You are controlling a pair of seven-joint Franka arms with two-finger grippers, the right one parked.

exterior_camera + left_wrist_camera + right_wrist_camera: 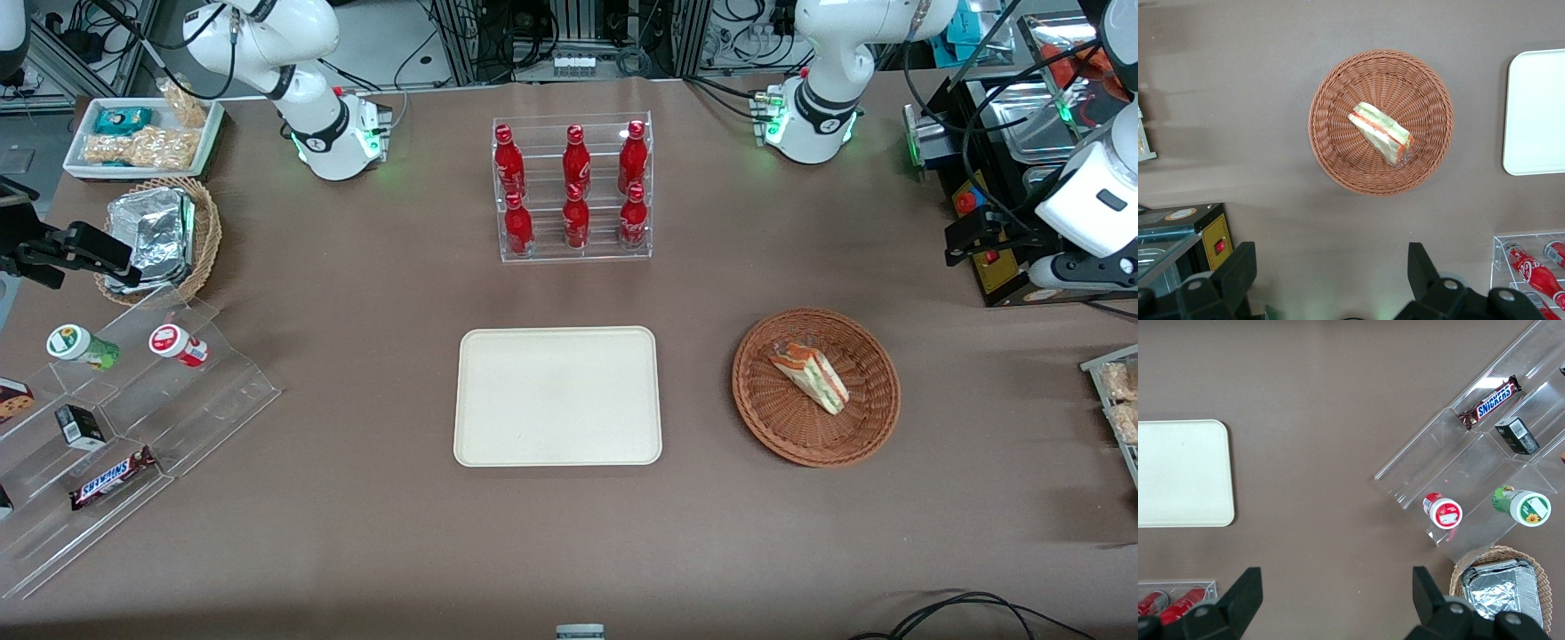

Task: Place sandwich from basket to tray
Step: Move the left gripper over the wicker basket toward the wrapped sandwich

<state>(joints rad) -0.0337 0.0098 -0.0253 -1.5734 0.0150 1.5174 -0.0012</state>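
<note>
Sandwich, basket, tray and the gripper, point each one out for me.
sandwich (808, 375), front view, middle of the wedge.
basket (782, 427), front view, bare woven floor.
tray (557, 396), front view, bare centre.
gripper (1331, 270), left wrist view, above the table, midway between open fingertips.

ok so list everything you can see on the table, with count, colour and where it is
sandwich: 1, pale bread with red and green filling, in the basket
basket: 1, reddish-brown wicker, beside the tray, toward the working arm's end
tray: 1, cream, table centre
bottles: 6, red, in a clear rack farther from the front camera than the tray
foil packs: silver, in a tan basket toward the parked arm's end
Snickers bar: 1, brown, on the clear stepped stand
gripper: open, high above the table near the basket, holding nothing
</note>
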